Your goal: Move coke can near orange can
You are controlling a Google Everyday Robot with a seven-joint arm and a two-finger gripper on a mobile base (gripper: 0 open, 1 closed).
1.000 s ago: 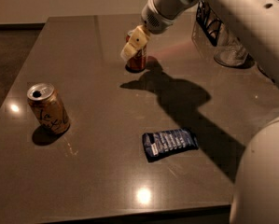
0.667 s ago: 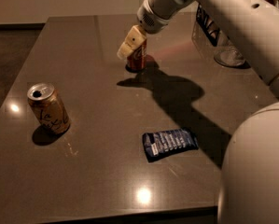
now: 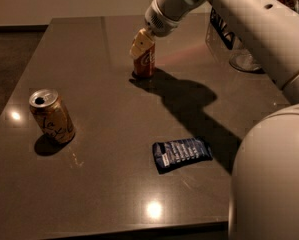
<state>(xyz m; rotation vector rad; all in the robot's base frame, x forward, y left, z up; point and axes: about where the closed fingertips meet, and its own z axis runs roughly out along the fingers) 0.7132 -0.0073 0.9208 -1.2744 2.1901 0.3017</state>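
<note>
The coke can (image 3: 145,64) stands at the far middle of the surface (image 3: 89,194), a broad dark-grey top that fills most of the view and shows a few spots of reflected light. The robot's pale arm (image 3: 249,24) is the next largest thing. It reaches in from the near right, crosses the far right of the surface and casts a long shadow that runs from the coke can toward the near right. A clear glass container (image 3: 245,61) sits at the far right edge, partly hidden behind the arm.

The orange can (image 3: 52,116) stands upright at the left, well apart from the coke can and nearer to the viewer. A dark blue snack packet (image 3: 182,154) lies flat near the middle right, off the straight line between the two cans.

The coke can's base rests on the surface and its long axis is close to vertical. The hand (image 3: 141,44) reaches in at a slant, with its fingers around the can's upper part. I cannot tell whether the hand is clamped on the can or only set around it.

The coming move turns on one direction: the orange can lies to the near left of the coke can, and bare surface lies between them.
</note>
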